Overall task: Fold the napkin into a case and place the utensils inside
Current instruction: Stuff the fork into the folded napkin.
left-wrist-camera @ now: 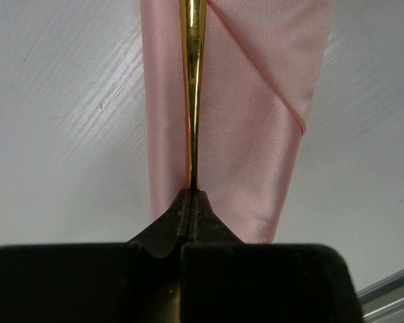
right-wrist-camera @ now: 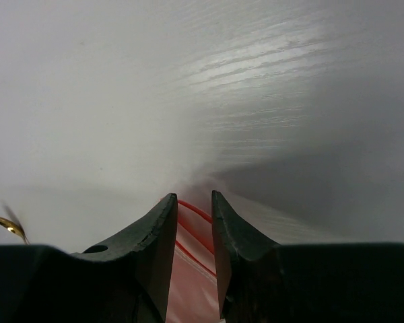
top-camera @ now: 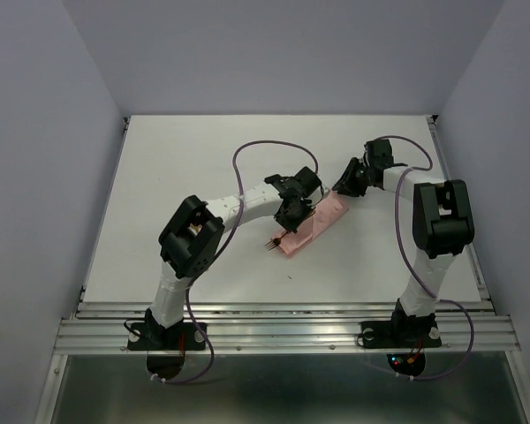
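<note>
One slip is the worry: the left gripper (left-wrist-camera: 192, 195) is clamped tight on a gold utensil (left-wrist-camera: 192, 81) lined up along the glossy pink case (left-wrist-camera: 256, 134) lying mid-desk (left-wrist-camera: 54, 134), and if the right gripper (right-wrist-camera: 192, 208), narrowed on the case's far end, loses that layer, the pocket could shut and the utensil drag the cloth askew.

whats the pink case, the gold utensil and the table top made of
case: thin woven cloth, perhaps a satin-like synthetic; fine diagonal weave, soft sheen, crisp folded edge.
utensil: looks like polished gold-coloured metal; bright mirror-like reflections along its slim handle.
table: hard white board, slightly glossy, faint brushed grain; the exact material is unclear.
</note>
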Controlling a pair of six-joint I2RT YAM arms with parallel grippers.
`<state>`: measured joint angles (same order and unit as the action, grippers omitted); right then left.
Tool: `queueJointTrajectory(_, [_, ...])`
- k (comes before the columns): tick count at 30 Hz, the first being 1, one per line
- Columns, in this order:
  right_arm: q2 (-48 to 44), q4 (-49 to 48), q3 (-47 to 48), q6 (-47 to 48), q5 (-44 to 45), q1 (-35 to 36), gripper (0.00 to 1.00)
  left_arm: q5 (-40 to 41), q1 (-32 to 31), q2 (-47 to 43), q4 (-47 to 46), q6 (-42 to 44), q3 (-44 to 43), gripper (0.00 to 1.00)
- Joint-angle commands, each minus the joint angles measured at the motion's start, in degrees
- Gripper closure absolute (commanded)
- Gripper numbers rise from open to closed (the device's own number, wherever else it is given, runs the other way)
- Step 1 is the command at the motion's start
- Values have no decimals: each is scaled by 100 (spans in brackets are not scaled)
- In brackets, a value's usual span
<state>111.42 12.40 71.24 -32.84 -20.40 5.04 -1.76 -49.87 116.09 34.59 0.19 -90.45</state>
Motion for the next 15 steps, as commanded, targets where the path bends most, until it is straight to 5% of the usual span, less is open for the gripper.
queueJointTrajectory(1, [135, 8, 232, 76, -87, 164, 67, 9, -6, 62, 153, 61, -376, 100])
queueJointTrajectory(15, [205, -10, 206, 59, -34, 217, 67, 97, 3, -166, 241, 87, -88, 100])
